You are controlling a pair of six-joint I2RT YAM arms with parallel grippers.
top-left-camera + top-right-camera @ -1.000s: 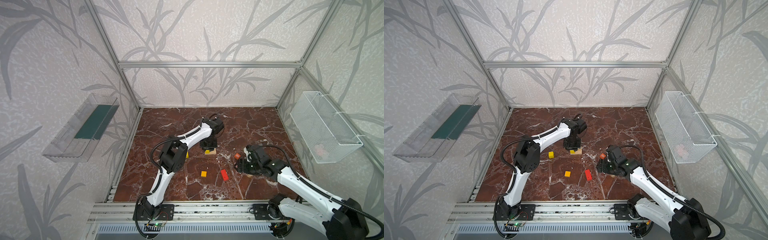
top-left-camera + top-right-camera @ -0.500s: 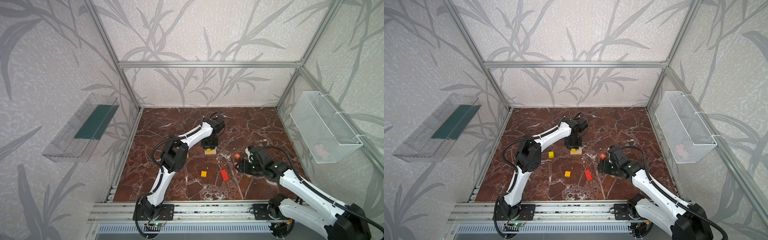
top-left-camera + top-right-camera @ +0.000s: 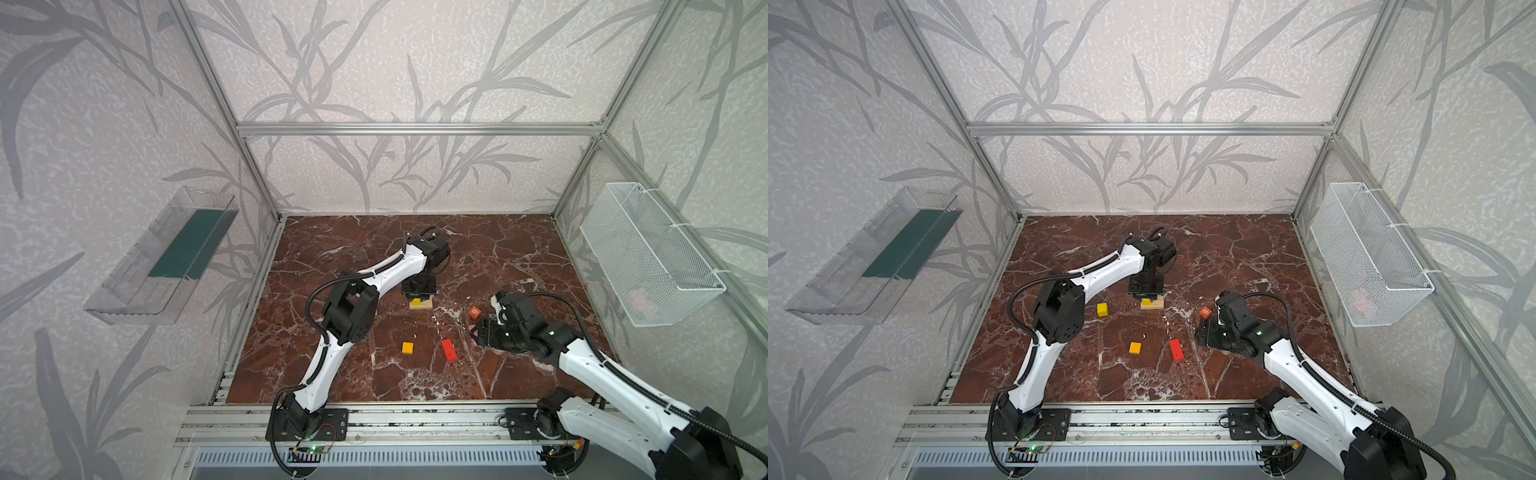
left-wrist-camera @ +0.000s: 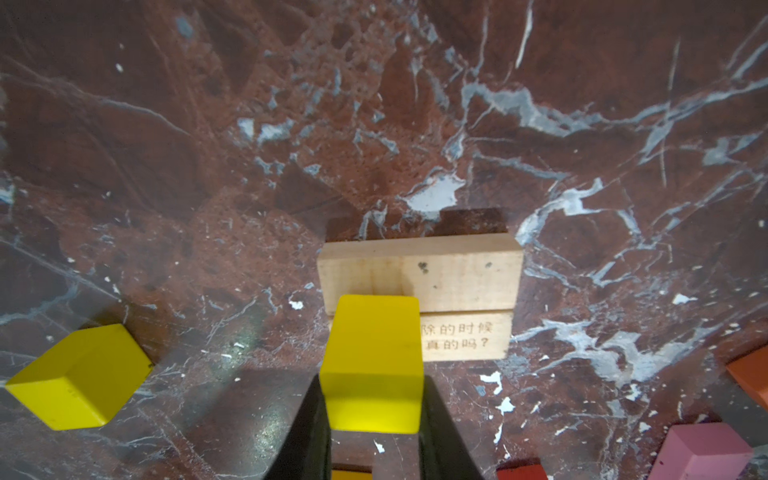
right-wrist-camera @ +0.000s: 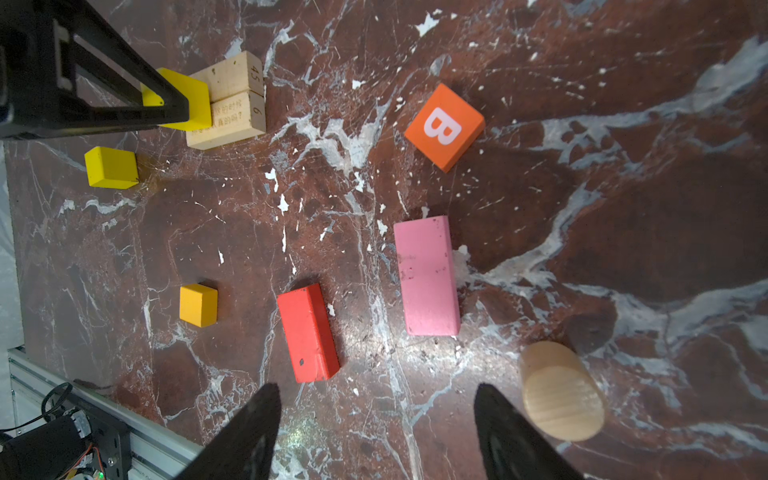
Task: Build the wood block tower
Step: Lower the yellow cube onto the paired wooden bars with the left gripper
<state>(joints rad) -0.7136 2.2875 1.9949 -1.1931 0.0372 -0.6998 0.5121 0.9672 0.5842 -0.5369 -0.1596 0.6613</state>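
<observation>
Placement of yellow cube point(image 4: 372, 353) underway: L fingers point(image 4: 305, 432) clamp it over tan planks point(image 4: 461, 274), contact unclear. Nxt: seat flush, let go. R fingers point(image 5: 245, 432) spread, empty, near pink brick point(image 5: 426, 274).

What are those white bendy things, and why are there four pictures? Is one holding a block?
The white bendy things are two robot arms, a left arm and a right arm. Each ends in a gripper, a two-fingered pincher. Two pictures look down from high up at everything; they are nearly the same, like your two eyes. The other two come from small cameras on the arms' wrists. On the brown marble table lie toy blocks: a yellow cube, an orange cube, an orange-red cube with a B, a red brick, a pink brick and a tan cylinder standing on end. Two tan planks lie side by side. The left gripper pinches a second yellow cube over those planks. The right gripper is open and empty, above the table by the pink brick.
</observation>
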